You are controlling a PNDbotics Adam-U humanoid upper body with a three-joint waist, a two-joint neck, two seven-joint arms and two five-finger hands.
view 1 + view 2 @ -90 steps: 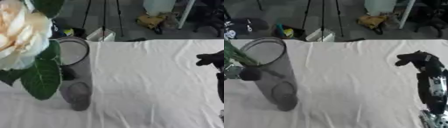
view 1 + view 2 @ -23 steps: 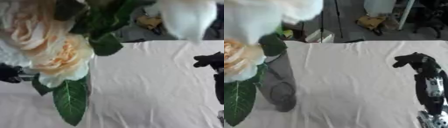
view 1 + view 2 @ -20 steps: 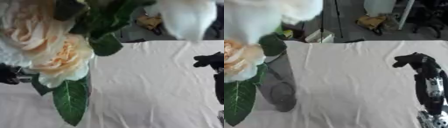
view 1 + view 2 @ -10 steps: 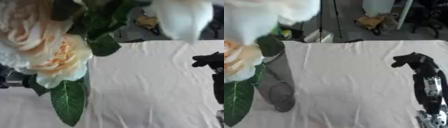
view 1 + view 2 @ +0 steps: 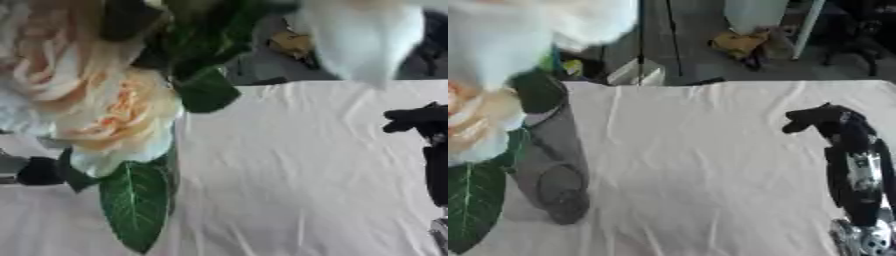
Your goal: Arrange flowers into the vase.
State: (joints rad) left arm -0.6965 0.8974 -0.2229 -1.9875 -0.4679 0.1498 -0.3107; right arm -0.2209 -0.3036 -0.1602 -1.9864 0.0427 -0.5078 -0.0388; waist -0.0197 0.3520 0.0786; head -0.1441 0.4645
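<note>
Drooping lower now: flowers (image 5: 114,120) over vase (image 5: 557,165)

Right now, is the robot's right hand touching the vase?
Apart. The right eye view shows the right hand raised at the right side, with a wide stretch of white tablecloth between it and the grey vase on the left.

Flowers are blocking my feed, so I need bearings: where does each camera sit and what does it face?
Left eye view: in the head, looking down at the white-clothed table; peach roses fill its left; right robot hand at the right edge.
Right eye view: beside it, same aim; grey vase visible, right robot hand and forearm clearer.
Shared: table, flowers, right robot hand.
</note>
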